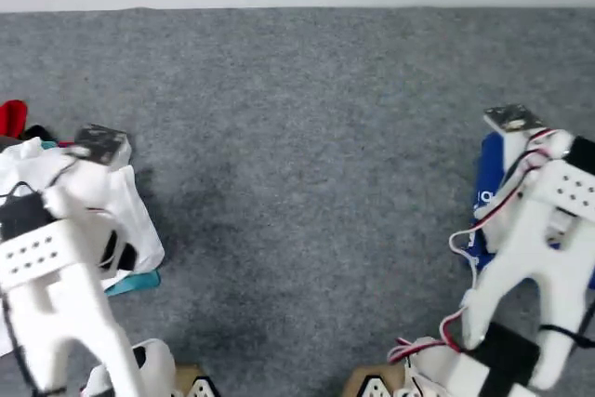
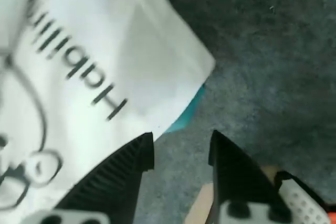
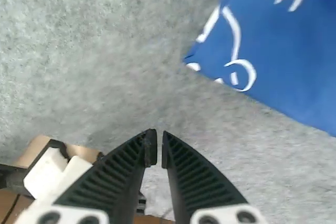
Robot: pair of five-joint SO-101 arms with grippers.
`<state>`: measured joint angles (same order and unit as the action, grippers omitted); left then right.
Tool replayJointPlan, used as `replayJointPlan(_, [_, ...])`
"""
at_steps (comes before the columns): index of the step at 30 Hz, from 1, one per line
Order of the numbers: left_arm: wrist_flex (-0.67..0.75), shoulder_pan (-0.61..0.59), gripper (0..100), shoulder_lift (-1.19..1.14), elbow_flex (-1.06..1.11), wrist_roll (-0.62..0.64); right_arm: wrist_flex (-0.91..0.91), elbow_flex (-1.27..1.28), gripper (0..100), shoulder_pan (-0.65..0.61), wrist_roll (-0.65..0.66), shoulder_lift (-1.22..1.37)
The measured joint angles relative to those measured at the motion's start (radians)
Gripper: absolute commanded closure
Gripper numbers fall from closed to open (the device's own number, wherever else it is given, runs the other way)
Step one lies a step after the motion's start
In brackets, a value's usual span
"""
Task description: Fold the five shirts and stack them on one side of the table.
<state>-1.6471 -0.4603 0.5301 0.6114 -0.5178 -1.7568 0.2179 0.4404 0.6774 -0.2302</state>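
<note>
Left end effector apart at corner of white shirt, left of frame, teal shirt under it; right end effector together, empty, beside blue shirt at right edge of counter

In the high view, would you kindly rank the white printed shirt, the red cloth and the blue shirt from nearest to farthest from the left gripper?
1. The white printed shirt, directly under the left gripper, on the left side.
2. The red cloth, at the left edge, farther back.
3. The blue shirt, far across on the right side.
</note>
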Motion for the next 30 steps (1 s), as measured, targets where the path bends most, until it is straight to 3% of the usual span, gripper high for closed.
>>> replayJointPlan(6, [0.176, 0.054, 83, -0.221, 0.025, 0.0, 0.0, 0.032, 97.3, -0.034, -0.06, -0.066])
replayJointPlan(12, [0.281, 0.058, 98, -0.445, 0.014, -0.008, 0.0, 0.032, 97.3, -0.034, -0.069, -0.114])
replayJointPlan(15, [0.287, 0.086, 100, -0.52, -0.014, -0.008, 0.0, 0.032, 97.3, -0.034, -0.069, -0.124])
replayJointPlan(18, [0.284, 0.121, 100, -0.551, -0.04, -0.008, 0.0, 0.032, 97.3, -0.034, -0.069, -0.127])
replayJointPlan(22, [0.18, 0.186, 100, -0.532, -0.16, -0.003, 0.0, 0.032, 97.3, -0.034, -0.069, -0.127])
replayJointPlan(30, [0.041, 0.344, 100, -0.307, -0.537, 0.17, 0.0, 0.032, 97.3, -0.034, -0.072, -0.127])
